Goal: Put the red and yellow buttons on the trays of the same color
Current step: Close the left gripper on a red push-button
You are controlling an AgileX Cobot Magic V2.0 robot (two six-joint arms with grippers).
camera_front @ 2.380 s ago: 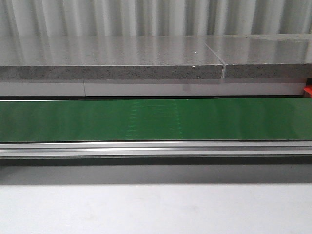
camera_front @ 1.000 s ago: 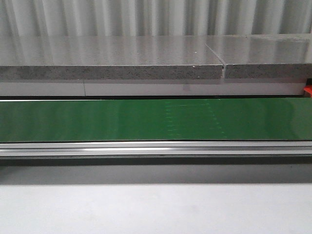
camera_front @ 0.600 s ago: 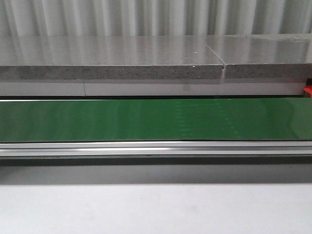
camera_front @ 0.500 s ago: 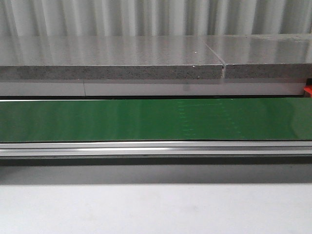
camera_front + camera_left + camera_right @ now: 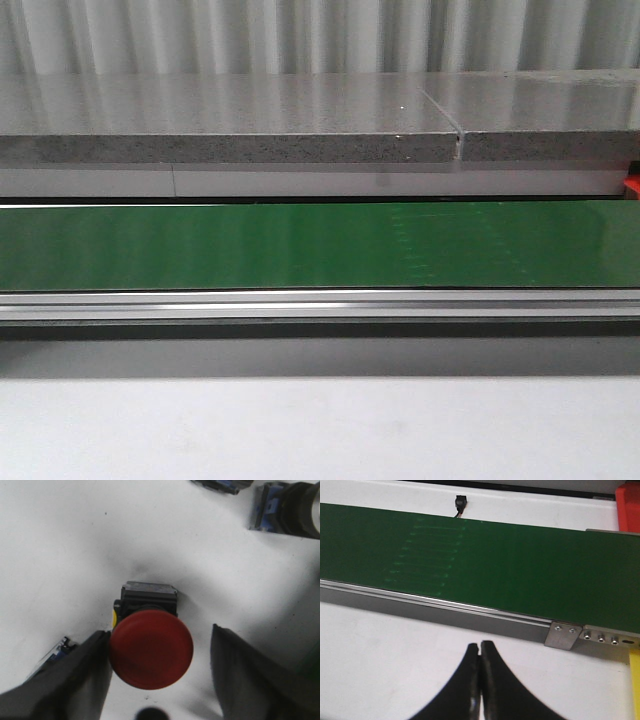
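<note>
- Left wrist view shows the left hand (image 5: 160, 672) spread wide around the red button (image 5: 151, 650), which sits on the white counter (image 5: 75, 545) with its dark base (image 5: 149, 596) behind the cap. One finger (image 5: 75, 675) looks to be touching the cap's edge, while the other stands well apart.
- That lopsided spacing is the worry: if the hand closes from here, the near finger could shove the button sideways before the far one arrives, and the domed cap may slip or tip out.
- Gripping the round cap instead of the squarer base would likely give a poor hold.
- Other switch parts (image 5: 287, 510) lie further off on the counter; a skidding button could knock into them.
- Right wrist view shows the right hand (image 5: 480, 680) pinched closed on nothing, near the green belt (image 5: 495, 565).
- No tray can be made out for certain; a red piece (image 5: 629, 507) and a yellow strip (image 5: 635, 680) at the belt's end might be trays, so a wrong drop-off is possible.
</note>
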